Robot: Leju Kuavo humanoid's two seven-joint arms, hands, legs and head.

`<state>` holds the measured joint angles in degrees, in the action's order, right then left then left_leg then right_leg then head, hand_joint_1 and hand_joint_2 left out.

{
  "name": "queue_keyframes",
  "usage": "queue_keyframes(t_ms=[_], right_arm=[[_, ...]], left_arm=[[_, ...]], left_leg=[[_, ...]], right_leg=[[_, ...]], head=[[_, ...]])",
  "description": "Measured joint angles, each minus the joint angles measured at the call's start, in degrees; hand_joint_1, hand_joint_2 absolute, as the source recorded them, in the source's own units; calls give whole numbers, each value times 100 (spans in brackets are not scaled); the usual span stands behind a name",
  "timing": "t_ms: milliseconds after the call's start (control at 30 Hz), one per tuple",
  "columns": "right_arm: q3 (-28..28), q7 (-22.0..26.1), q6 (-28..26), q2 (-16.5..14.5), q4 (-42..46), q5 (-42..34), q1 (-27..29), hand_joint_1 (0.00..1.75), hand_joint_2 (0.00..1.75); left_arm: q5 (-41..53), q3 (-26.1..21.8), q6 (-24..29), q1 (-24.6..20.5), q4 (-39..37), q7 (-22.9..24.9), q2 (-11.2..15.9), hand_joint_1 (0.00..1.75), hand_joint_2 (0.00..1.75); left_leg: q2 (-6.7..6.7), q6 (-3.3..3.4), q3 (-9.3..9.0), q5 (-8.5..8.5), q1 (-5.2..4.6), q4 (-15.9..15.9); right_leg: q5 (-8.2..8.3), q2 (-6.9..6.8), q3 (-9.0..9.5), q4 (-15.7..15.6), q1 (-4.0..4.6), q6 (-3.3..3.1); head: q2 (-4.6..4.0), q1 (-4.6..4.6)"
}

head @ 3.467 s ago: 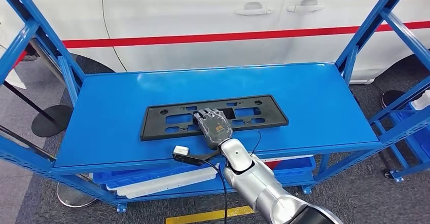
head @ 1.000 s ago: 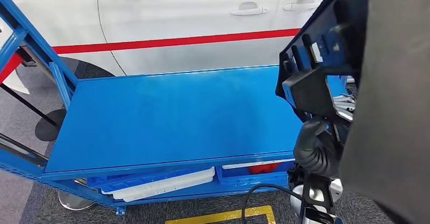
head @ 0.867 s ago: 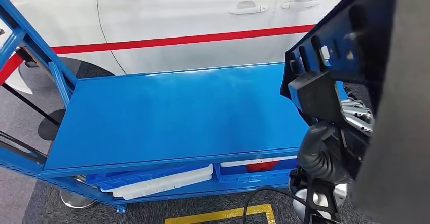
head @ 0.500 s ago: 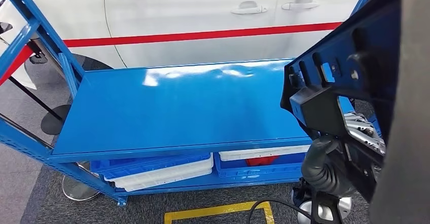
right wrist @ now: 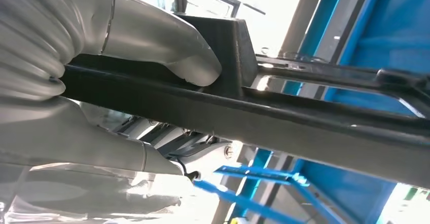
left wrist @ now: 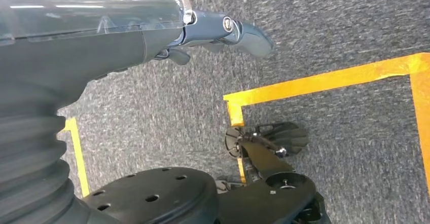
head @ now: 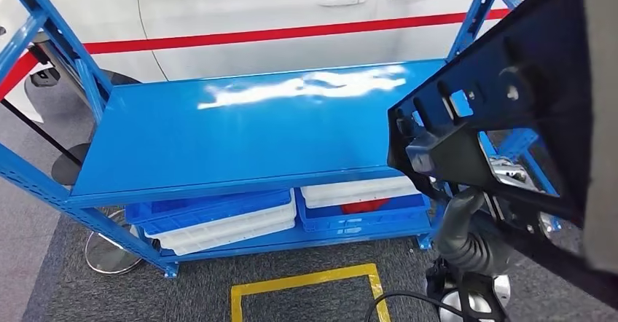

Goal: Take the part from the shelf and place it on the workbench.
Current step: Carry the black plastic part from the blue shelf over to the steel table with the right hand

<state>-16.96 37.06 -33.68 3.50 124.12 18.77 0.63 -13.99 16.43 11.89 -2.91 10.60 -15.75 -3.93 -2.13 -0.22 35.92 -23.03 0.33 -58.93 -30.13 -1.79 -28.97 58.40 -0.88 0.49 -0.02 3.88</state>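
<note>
The right hand [right wrist: 147, 77] is pinching the black part [head: 510, 96] at the frame's right, the left hand [left wrist: 223, 31] dangling empty; swinging round, the part's long end risks clipping the shelf [head: 240, 129] upright

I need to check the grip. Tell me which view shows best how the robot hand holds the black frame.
The right wrist view: the right robot hand clamps the black frame, thumb on one face, fingers under the other. The head view shows the frame lifted close to the camera, hiding the grip. The left wrist view shows floor.
</note>
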Motion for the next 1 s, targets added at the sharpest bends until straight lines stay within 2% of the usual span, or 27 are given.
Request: queue_keyframes(t_ms=[33, 67, 100, 167, 200, 233, 267, 300, 333, 367, 400, 433, 467, 533, 567, 600, 667, 700, 733, 767, 800, 833, 867, 900, 933, 1000], right_arm=[[24, 3, 99, 14, -17, -109, 12, 175, 175], [58, 18, 204, 25, -38, -229, 30, 175, 175], [104, 51, 322, 31, -64, -368, 55, 175, 175], [234, 142, 532, 36, -121, -600, 144, 175, 175], [332, 184, 619, 37, -151, -656, 215, 175, 175], [452, 210, 687, 40, -182, -657, 299, 175, 175], [591, 228, 748, 45, -215, -627, 397, 175, 175], [742, 239, 800, 53, -245, -589, 501, 175, 175], [899, 248, 846, 62, -274, -559, 606, 175, 175], [1058, 253, 885, 73, -302, -553, 702, 175, 175], [1218, 257, 931, 81, -329, -569, 793, 175, 175], [1383, 262, 986, 86, -351, -610, 883, 175, 175], [1554, 266, 1057, 86, -367, -681, 981, 175, 175], [1926, 273, 1241, 80, -367, -914, 1214, 175, 175], [2119, 274, 1357, 77, -356, -1061, 1334, 175, 175], [2329, 275, 1506, 70, -339, -1224, 1440, 175, 175], [2779, 278, 1913, 13, -303, -1549, 1617, 175, 175], [3021, 279, 2184, -41, -289, -1708, 1687, 175, 175], [3267, 280, 2478, -113, -279, -1850, 1744, 175, 175], [3519, 280, 2795, -195, -274, -1982, 1783, 175, 175], [3773, 280, 3112, -281, -273, -2097, 1803, 175, 175], [4019, 280, 3381, -372, -273, -2188, 1809, 175, 175], [4237, 280, 3584, -456, -275, -2252, 1808, 175, 175], [4424, 280, 3720, -539, -273, -2288, 1804, 175, 175], [4591, 280, 3813, -624, -270, -2303, 1800, 175, 175], [4851, 283, 3932, -788, -255, -2295, 1792, 175, 175]], left_arm=[[-46, -34, 33, 5, -3, 3, 0, 0, 175], [-91, -70, 71, 9, -5, 9, 0, 0, 175], [-139, -109, 108, 16, -8, 16, -1, 0, 175], [-218, -181, 161, 29, -8, 22, -2, 0, 175], [-258, -220, 180, 38, -8, 13, -2, 0, 175], [-298, -258, 195, 44, -8, -8, -2, 0, 175], [-346, -300, 210, 49, -8, -35, -2, 0, 175], [-393, -342, 229, 53, -8, -66, -2, 0, 175], [-434, -383, 247, 57, -8, -92, -1, 0, 175], [-471, -428, 269, 64, -8, -109, 3, 0, 175], [-497, -467, 291, 71, -8, -114, 3, 0, 175], [-513, -502, 312, 77, -9, -105, 0, 0, 175], [-526, -530, 331, 82, -9, -83, -7, 0, 175], [-534, -560, 362, 83, -10, -11, -45, 0, 175], [-532, -570, 381, 85, -10, 24, -61, 0, 175], [-529, -582, 407, 93, -10, 54, -74, 0, 175], [-530, -615, 462, 122, -10, 94, -83, 0, 175], [-536, -631, 490, 138, -10, 110, -86, 0, 175], [-545, -643, 515, 146, -10, 124, -90, 0, 175], [-552, -652, 539, 148, -10, 141, -93, 0, 175], [-554, -656, 560, 145, -10, 157, -96, 0, 175], [-554, -659, 572, 137, -10, 174, -98, 0, 175], [-549, -663, 578, 129, -10, 195, -94, 0, 175], [-538, -668, 580, 123, -10, 214, -89, 0, 175], [-524, -672, 581, 111, -10, 232, -84, 0, 175], [-487, -674, 580, 84, -10, 271, -81, 0, 175]], left_leg=[[-4, -38, 29, -47, 13, -30], [14, -69, 80, -197, 25, -136], [52, -89, 155, -451, 32, -355], [123, -99, 320, -1020, 34, -1031], [138, -92, 365, -1166, 32, -1358], [148, -71, 344, -1160, 27, -1546], [160, -33, 248, -1035, 15, -1573], [195, 29, 60, -844, -3, -1389], [302, 124, -210, -699, -32, -1038], [431, 215, -513, -657, -59, -604], [545, 263, -770, -695, -78, -204], [622, 285, -945, -771, -100, 81], [610, 271, -1026, -822, -113, 231], [493, 256, -1029, -759, -98, 331], [419, 271, -1024, -702, -76, 373], [340, 284, -1008, -647, -50, 410], [173, 296, -951, -590, -41, 414], [86, 287, -916, -581, -39, 398], [2, 275, -885, -579, -33, 377], [-81, 257, -859, -584, -22, 349], [-160, 229, -840, -599, -6, 313], [-230, 187, -831, -627, 3, 261], [-288, 138, -819, -663, 1, 209], [-335, 91, -816, -699, -6, 165], [-378, 48, -826, -728, -21, 134], [-470, -15, -859, -754, -26, 133]], right_leg=[[51, 35, -49, -2, 0, -59], [116, 69, -111, -12, -1, -115], [188, 105, -187, -20, -2, -160], [317, 195, -355, -12, 18, -201], [377, 244, -441, -7, 35, -208], [432, 295, -524, -1, 55, -211], [487, 349, -605, 4, 79, -212], [543, 401, -674, 6, 105, -211], [598, 453, -733, 7, 119, -209], [649, 503, -779, 10, 139, -200], [697, 550, -811, 13, 144, -184], [742, 599, -832, 10, 133, -157], [785, 649, -845, 2, 128, -122], [831, 717, -872, 0, 125, -48], [749, 662, -924, 93, 130, -22], [586, 566, -1020, 300, 130, 8], [119, 335, -1298, 1010, 78, 72], [-43, 279, -1405, 1346, 45, 113], [-110, 244, -1435, 1530, 9, 153], [-71, 208, -1346, 1487, -29, 195], [47, 154, -1143, 1227, -67, 238], [164, 36, -875, 818, -99, 278], [257, -93, -644, 469, -112, 284], [298, -175, -495, 237, -111, 254], [294, -223, -436, 138, -102, 206], [293, -114, -463, 159, -81, 83]], head=[[0, 1], [0, 1], [0, 1], [0, 2], [0, 1], [0, 1], [0, 1], [0, 1], [0, 1], [0, 1], [0, 1], [0, 1], [0, 1], [0, 0], [0, -2], [0, -5], [0, -9], [0, -9], [0, -8], [0, -8], [0, -8], [0, -8], [0, -9], [0, -8], [0, -8], [0, -6]])
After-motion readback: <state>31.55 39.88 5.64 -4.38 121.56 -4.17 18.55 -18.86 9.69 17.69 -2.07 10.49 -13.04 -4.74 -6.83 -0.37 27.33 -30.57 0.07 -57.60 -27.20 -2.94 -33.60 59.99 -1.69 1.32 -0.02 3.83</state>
